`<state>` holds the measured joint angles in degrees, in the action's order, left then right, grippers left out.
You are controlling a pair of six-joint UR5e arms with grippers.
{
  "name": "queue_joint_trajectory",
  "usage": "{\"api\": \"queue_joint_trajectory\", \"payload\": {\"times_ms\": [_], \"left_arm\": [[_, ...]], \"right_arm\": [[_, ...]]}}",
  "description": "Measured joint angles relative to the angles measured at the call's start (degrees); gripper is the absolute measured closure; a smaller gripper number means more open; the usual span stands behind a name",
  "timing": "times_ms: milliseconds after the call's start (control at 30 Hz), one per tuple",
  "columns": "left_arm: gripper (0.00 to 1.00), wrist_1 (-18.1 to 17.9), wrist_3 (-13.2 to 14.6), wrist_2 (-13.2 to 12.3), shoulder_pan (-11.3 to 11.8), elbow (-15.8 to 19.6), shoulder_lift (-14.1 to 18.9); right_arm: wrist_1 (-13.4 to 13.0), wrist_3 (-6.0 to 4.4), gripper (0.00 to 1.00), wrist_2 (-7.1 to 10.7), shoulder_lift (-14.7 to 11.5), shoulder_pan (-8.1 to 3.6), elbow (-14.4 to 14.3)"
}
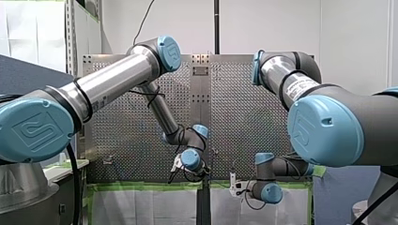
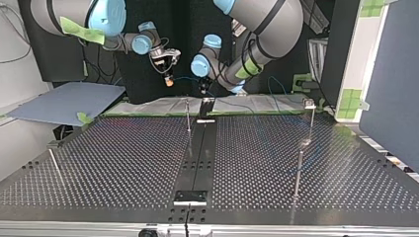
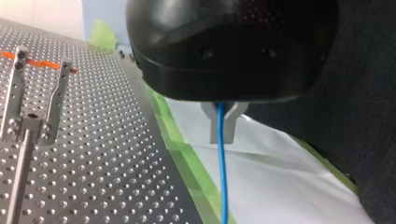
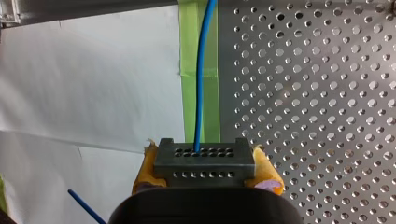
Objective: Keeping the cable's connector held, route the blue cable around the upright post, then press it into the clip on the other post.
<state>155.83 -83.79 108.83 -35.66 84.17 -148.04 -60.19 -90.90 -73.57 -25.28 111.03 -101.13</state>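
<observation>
My left gripper, black with metal fingers, is shut on the thin blue cable, which runs on ahead of it over the white sheet. In the right wrist view my right gripper has its yellow pads shut on the grey connector block, and the blue cable leaves the block's top. Both grippers hang close together at the plate's far edge in the top view: left gripper, right gripper. A thin upright post stands just in front of them. A forked metal clip tops another post.
A perforated metal plate covers the table, with a black rail down its middle. Further posts stand at the top view's right and left. Green tape and a white sheet edge the plate.
</observation>
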Motion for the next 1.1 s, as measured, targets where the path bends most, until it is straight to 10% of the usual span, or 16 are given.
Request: {"api": "queue_joint_trajectory", "payload": {"times_ms": [567,1100], "left_arm": [[0.98,-0.13,-0.18,0.73,0.1,0.0,0.26],[0.98,-0.82,-5.4,0.98,0.82,0.01,0.87]], "right_arm": [[2.29,-0.35,1.0,-0.05,-4.56,-0.84,0.11],[2.7,-6.15,1.0,-1.07,-7.59,-1.84,0.73]]}}
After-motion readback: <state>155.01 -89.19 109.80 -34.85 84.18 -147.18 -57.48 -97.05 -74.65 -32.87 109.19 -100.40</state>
